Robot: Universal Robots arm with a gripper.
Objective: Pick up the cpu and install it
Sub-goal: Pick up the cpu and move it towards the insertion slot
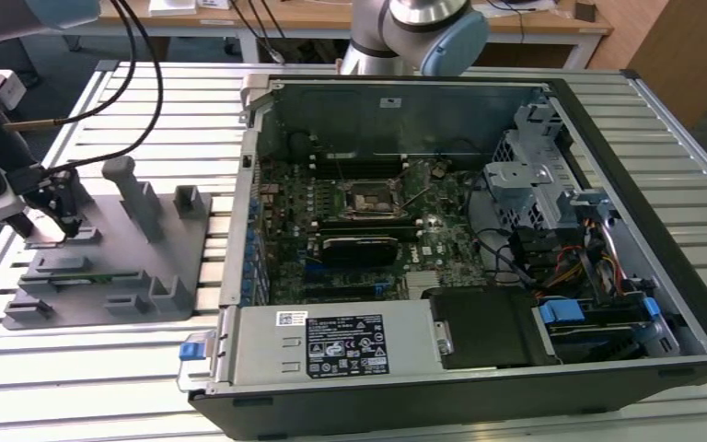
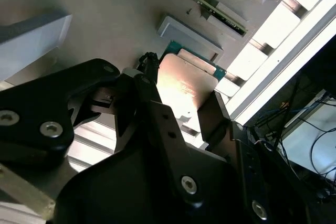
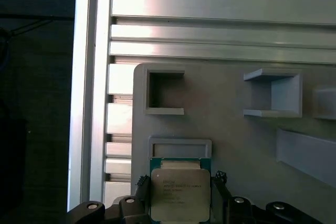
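The cpu [image 3: 180, 195] is a flat square chip with a shiny silver top and a thin green rim. It sits between the two black fingers [image 3: 143, 183] of my gripper [image 3: 180, 182], which press on its opposite edges. In the second wrist view the cpu [image 2: 185, 85] is held just over the grey fixture plate [image 2: 105, 19], beside a low raised block. In the exterior view my gripper [image 1: 52, 226] hangs over the plate's [image 1: 144, 276] part at that view's left. The motherboard socket [image 1: 370, 201] lies inside the open computer case.
The open computer case [image 1: 648, 230] stands at the exterior view's right on a slatted aluminium table [image 1: 84, 368]. Upright posts [image 1: 130, 189] rise from the fixture plate close to the gripper. The robot base [image 1: 409, 37] stands behind the case. Cables hang at the back left.
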